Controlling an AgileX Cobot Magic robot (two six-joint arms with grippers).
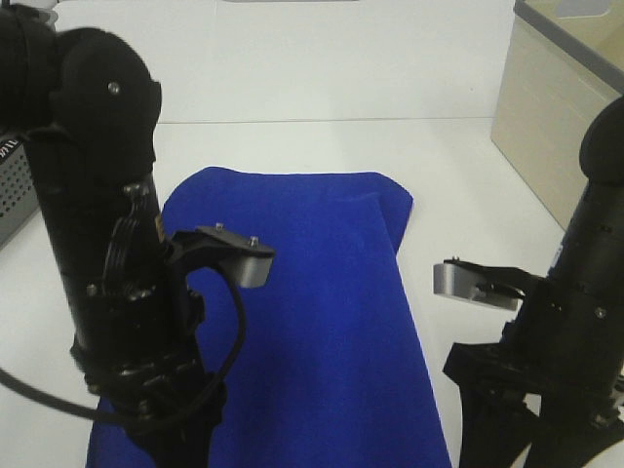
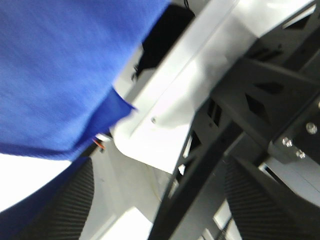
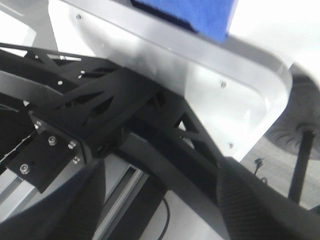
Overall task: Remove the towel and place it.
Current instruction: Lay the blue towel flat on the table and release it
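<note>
A white bench (image 1: pixel 468 175) runs back to a plain white wall (image 1: pixel 331 58) along a straight seam, with a beige, grey-topped cabinet (image 1: pixel 551 117) at the far right and a grey metal casing (image 1: pixel 8 195) cut off at the left edge, all under bright, even light.

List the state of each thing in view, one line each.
towel: spread on the table, one long side folded over, near end hanging past the table edge.
left end effector: open, empty.
right end effector: open, empty.
</note>
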